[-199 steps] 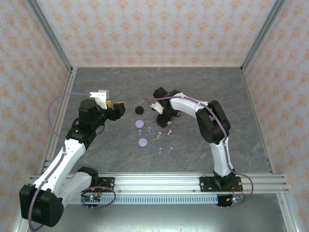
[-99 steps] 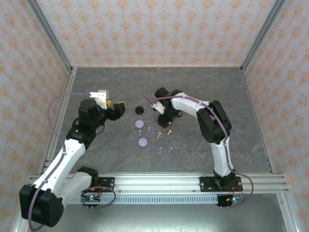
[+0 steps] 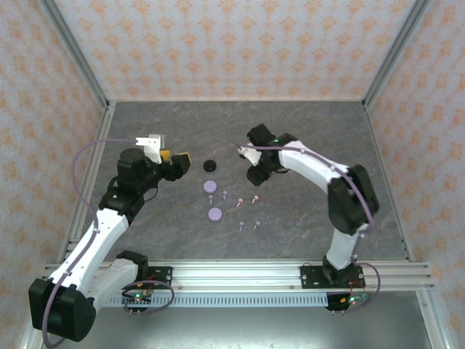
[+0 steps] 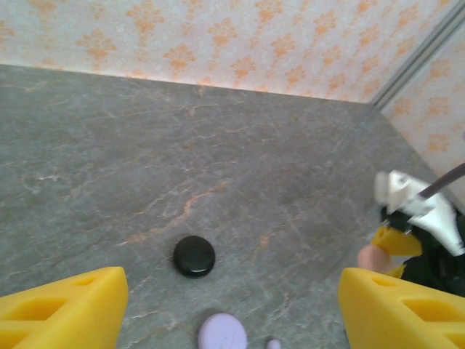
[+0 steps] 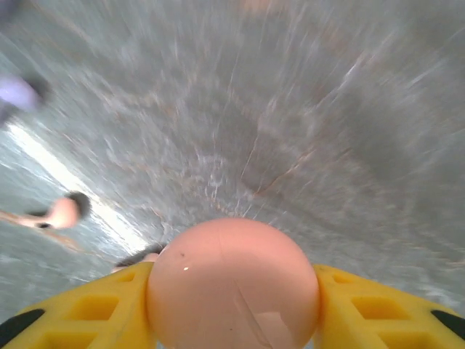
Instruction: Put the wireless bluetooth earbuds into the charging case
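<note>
Right wrist view: right gripper (image 5: 232, 309) clamps a pink disc (image 5: 232, 276); left gripper (image 4: 232, 305) gapes empty.

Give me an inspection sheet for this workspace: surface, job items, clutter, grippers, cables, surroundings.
Surface: grey stone-look table, nothing spilled.
Job's things: small pink and lilac earbuds loose mid-table; black disc and two lilac discs beside them; pink disc in the right gripper.
Clutter: nothing seen.
Grippers: left gripper open, holding nothing; right gripper shut on the pink disc.
Cables: lilac cables loop off the left arm and run along the right arm.
Surroundings: orange-patterned walls, metal frame rails.
</note>
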Motion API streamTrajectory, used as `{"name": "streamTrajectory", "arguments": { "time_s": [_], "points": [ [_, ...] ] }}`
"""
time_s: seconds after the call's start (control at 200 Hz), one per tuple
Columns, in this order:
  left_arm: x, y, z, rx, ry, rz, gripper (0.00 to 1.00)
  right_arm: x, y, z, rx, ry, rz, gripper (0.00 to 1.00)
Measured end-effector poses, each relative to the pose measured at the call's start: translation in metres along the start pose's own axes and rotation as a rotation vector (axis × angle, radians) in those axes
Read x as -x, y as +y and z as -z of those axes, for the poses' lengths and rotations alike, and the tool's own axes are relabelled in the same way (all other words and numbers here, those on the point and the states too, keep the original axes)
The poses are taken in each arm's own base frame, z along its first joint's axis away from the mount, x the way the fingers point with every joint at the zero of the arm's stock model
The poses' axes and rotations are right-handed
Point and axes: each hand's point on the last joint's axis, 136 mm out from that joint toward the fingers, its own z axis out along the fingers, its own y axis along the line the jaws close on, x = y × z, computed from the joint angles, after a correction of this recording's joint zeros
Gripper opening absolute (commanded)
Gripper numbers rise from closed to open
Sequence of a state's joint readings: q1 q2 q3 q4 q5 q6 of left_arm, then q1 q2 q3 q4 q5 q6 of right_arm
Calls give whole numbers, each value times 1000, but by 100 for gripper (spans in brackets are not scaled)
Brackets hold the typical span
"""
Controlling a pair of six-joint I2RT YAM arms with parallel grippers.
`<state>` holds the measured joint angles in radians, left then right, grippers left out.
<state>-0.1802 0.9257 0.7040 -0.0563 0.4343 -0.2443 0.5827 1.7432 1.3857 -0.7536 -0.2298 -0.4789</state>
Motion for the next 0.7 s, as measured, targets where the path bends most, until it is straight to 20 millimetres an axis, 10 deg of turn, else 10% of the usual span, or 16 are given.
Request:
{"name": "streamTrajectory", "arguments": {
  "time_s": [0.36, 0.701],
  "points": [
    [39, -73, -11, -277, 51, 54, 68, 59, 21, 152, -101, -616, 160, 48],
    [36, -163, -7, -545, 133, -12, 67, 57, 46, 177, -234, -802, 485, 48]
  ]
}}
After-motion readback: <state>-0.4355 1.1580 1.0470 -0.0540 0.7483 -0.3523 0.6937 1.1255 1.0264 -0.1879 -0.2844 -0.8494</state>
